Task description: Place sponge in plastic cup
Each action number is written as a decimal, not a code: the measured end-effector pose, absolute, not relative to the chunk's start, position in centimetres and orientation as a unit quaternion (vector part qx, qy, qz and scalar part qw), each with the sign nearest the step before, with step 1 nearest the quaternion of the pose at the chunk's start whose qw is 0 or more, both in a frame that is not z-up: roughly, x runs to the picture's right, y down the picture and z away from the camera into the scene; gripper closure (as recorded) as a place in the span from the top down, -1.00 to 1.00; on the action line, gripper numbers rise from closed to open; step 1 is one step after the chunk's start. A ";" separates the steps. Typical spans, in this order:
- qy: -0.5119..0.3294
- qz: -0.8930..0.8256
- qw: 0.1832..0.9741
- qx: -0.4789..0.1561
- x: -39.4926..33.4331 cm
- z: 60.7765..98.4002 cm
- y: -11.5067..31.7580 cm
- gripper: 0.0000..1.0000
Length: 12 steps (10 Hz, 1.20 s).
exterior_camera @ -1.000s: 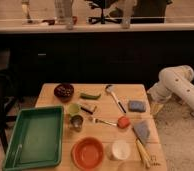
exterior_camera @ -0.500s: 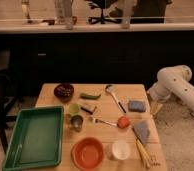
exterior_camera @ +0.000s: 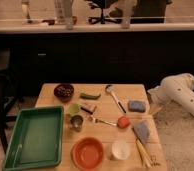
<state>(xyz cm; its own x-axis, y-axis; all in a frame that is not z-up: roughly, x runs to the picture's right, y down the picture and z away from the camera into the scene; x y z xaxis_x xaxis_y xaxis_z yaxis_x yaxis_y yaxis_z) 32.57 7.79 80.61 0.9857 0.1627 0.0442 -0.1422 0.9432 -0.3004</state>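
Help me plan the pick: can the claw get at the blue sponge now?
Probably yes. The open claw hangs just off the right edge of the table, next to the sponge, which lies flat near that edge. The spoon and folded cloth lie apart from it, leaving the way free.

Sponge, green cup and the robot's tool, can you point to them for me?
sponge [exterior_camera: 137,105], camera view, middle of its blue top.
plastic cup [exterior_camera: 74,109], camera view, middle of its green opening.
tool [exterior_camera: 154,108], camera view, between its fingertips, just off the right edge of the table [exterior_camera: 135,92].
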 end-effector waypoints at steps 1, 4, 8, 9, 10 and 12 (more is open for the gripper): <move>-0.043 0.078 0.986 -0.139 32.1 80.9 7.5 0.60; -0.073 0.076 0.986 -0.128 32.2 83.1 6.2 0.60; -0.152 0.108 0.969 -0.160 33.1 87.1 5.6 0.60; -0.165 0.121 0.965 -0.166 33.5 87.6 5.9 0.60; -0.176 0.133 0.960 -0.173 33.9 88.1 6.3 0.60; -0.194 0.148 0.950 -0.195 33.6 90.0 7.2 0.60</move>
<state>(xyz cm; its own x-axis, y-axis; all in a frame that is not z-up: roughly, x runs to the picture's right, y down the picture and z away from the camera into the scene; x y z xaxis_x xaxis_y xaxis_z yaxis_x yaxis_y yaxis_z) 33.59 7.20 89.97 0.8807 0.3566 0.3118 -0.2053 0.8805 -0.4274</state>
